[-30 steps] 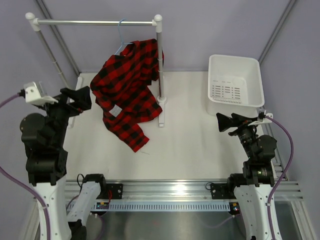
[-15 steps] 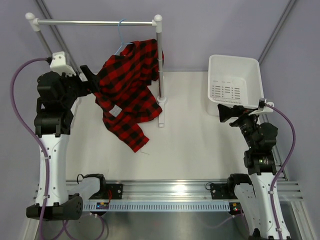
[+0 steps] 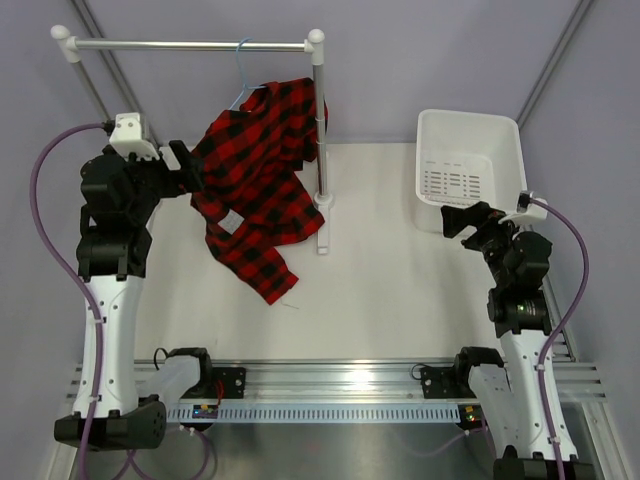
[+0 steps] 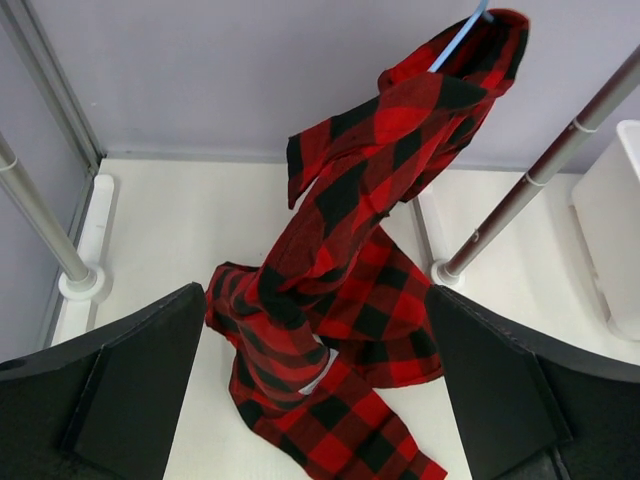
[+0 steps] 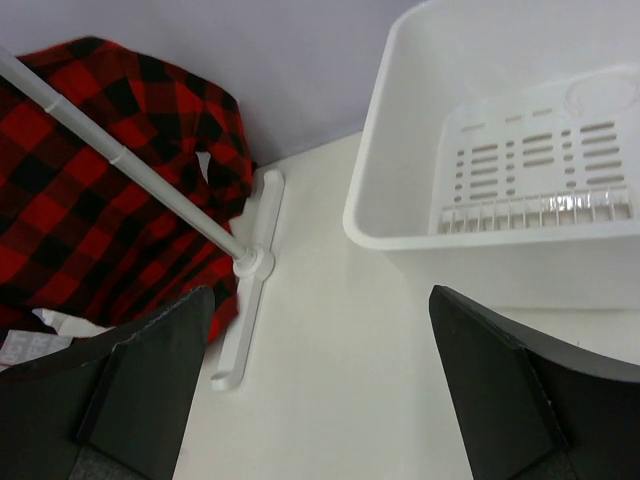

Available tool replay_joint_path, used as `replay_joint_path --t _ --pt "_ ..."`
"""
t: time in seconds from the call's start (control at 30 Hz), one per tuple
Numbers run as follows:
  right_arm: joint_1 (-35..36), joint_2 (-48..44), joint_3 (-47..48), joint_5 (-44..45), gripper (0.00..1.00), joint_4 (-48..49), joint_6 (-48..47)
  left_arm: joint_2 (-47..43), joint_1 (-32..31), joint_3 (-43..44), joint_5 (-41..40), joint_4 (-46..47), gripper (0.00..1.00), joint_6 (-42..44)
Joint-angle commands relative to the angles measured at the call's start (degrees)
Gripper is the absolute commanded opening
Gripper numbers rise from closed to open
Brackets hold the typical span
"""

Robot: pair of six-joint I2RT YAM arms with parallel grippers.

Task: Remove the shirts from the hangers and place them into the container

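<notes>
Top external view: my left arm stands tall, its gripper [image 3: 194, 172] spread wide and empty beside one red-and-black checked flannel shirt [image 3: 258, 165]. The shirt hangs on one thin light-blue wire hanger [image 3: 241, 62], its lower end on the table. My right gripper [image 3: 463, 220] is lower, also wide and empty, near one white rectangular plastic tub [image 3: 468, 113].

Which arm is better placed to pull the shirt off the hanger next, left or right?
Left. The left gripper is open and raised close beside the shirt, which hangs on the blue hanger. The right gripper, also open, sits by the container, with the rack post between it and the shirt.
</notes>
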Motion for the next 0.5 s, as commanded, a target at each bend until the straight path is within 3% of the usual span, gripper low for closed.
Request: replay_joint_path --t 0.0,0.23,0.47 --pt "-0.21 2.7 5.07 -3.78 1.0 -6.92 1.72 -3.41 0.18 -1.26 3.57 4.38 0.99 0.5" --pt "-0.21 2.44 3.85 -9.32 0.99 -5.08 5.85 -3.69 0.09 -0.92 3.56 3.33 0.99 4.26" --pt "-0.12 5.86 11.75 -13.98 0.99 -13.68 2.34 -0.35 0.09 1.8 9.71 2.36 0.98 7.27"
